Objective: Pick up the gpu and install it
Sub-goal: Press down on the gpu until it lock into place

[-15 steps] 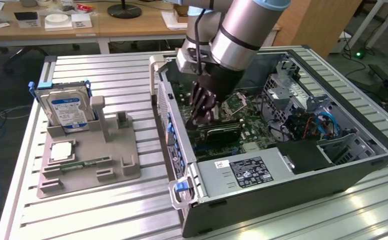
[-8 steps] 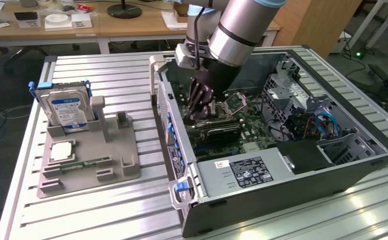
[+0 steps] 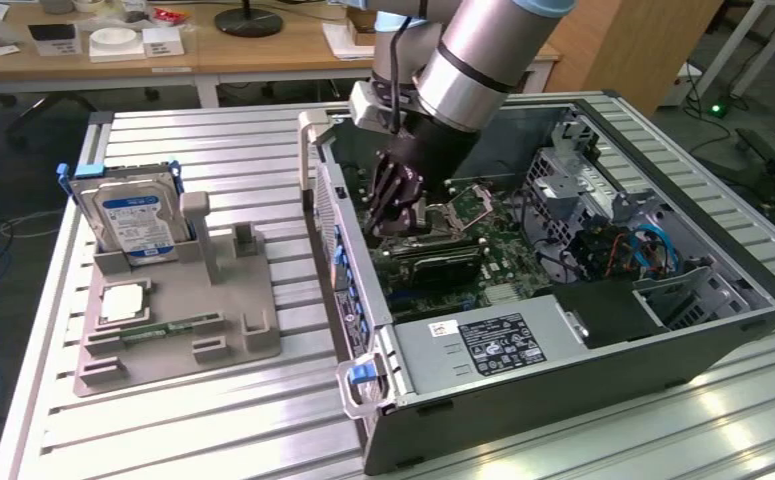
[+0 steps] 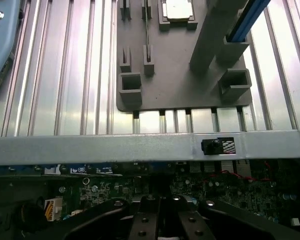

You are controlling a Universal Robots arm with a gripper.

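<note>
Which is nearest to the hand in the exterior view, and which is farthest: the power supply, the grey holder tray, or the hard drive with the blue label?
Measured from the hand, inside the open computer case:
1. Power supply: in the case, at its near end.
2. Grey holder tray: on the table outside the case, towards the exterior view's left.
3. Hard drive: upright at the tray's far-left corner.

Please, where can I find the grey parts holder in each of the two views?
Exterior view: the grey parts holder lies on the ribbed table, to the exterior view's left of the open computer case.
Wrist view: the holder lies on the table, beyond the case's metal edge.
Shared landmark: the square chip seated on the holder.
</note>
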